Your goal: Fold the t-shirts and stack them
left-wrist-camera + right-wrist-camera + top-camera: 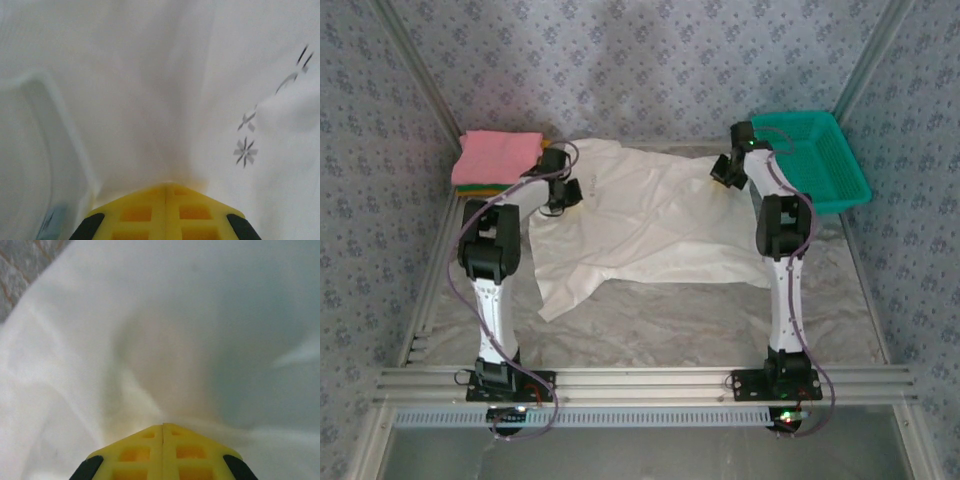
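A white t-shirt (650,225) lies spread and rumpled across the middle of the table. My left gripper (563,195) is at its back left edge and my right gripper (725,172) at its back right edge. In the left wrist view the yellow jaws (165,185) are pressed together, with white cloth (150,90) drawn up in creases to their tip and a small grey printed mark (246,151) to the right. The right wrist's jaws (163,426) are likewise shut, with cloth (175,315) tented to the tip. A folded pink shirt (498,155) tops a stack with green and orange layers (480,187) at the back left.
A teal mesh basket (815,165) stands at the back right, just beyond the right arm. Aluminium rails (640,380) run along the near edge by the arm bases. Bare marbled tabletop (700,320) lies in front of the shirt. Patterned walls close in the back and sides.
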`<act>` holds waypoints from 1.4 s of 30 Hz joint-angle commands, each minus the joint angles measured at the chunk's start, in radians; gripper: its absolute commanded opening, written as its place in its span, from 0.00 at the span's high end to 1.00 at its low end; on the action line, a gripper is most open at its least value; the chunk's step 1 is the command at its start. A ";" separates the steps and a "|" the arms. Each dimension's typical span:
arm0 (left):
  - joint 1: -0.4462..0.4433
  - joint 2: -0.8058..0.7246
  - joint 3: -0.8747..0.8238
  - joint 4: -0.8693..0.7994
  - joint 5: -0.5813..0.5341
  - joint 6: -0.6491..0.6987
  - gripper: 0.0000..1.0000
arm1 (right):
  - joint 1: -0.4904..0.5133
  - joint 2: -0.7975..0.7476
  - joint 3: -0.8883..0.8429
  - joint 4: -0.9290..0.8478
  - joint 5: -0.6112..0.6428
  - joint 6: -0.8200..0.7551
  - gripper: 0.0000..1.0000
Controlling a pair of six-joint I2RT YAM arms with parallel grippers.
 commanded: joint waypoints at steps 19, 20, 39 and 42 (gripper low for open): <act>-0.198 -0.653 -0.527 -0.263 0.108 0.182 0.43 | 0.062 -1.139 -1.282 0.275 0.050 -0.145 0.88; -0.205 -0.656 -0.534 -0.275 0.107 0.166 0.43 | 0.060 -1.142 -1.290 0.275 0.045 -0.144 0.88; -0.301 -0.672 -0.687 -0.168 -0.119 0.012 0.42 | 0.066 -1.064 -1.280 0.310 0.022 -0.165 0.88; -0.276 -0.617 -0.682 -0.129 -0.097 0.026 0.49 | 0.067 -1.074 -1.289 0.312 0.028 -0.160 0.88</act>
